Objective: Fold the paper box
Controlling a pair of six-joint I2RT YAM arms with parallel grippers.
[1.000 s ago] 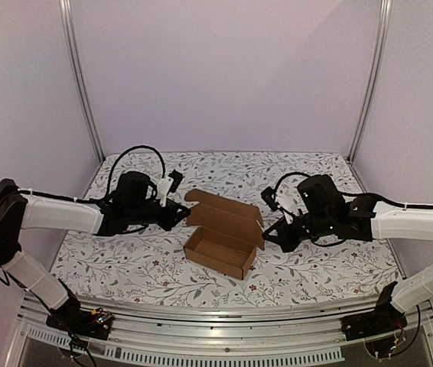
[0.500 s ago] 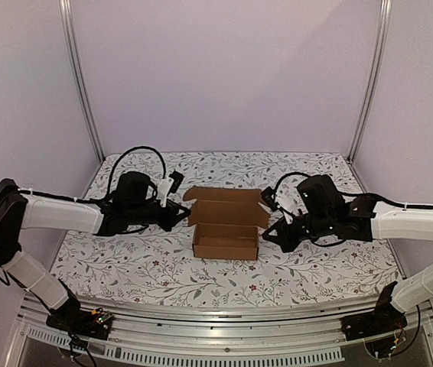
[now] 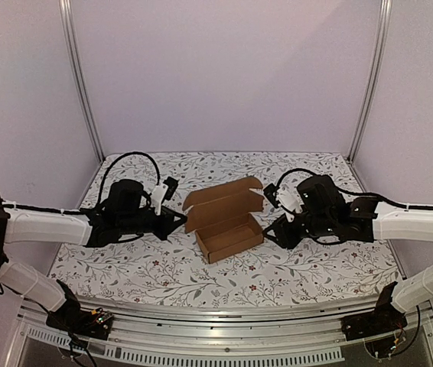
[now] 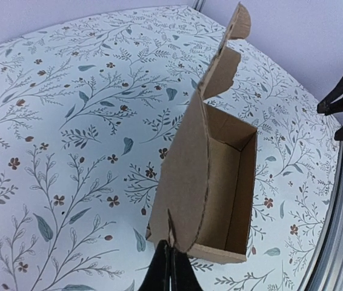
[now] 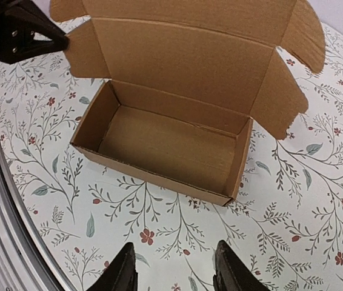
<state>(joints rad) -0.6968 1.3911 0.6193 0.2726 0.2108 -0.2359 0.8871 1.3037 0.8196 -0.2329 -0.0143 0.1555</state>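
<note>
A table covered with white floral-printed cloth (image 3: 125, 267) carries the plain brown cardboard box (image 3: 228, 222) at its middle, between the two arms. The box sits as an open tray, its lid standing up along one long wall with the end flaps spread. The black left gripper (image 4: 170, 270) has its fingers pressed together at the lid's end, apparently pinching the cardboard edge. The black right gripper (image 5: 174, 267) hovers near the box, apart from it, fingers spread and holding nothing.

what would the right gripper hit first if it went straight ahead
The right gripper would likely meet the near long wall of the brown cardboard box; its height above the floral tablecloth is unclear.
</note>
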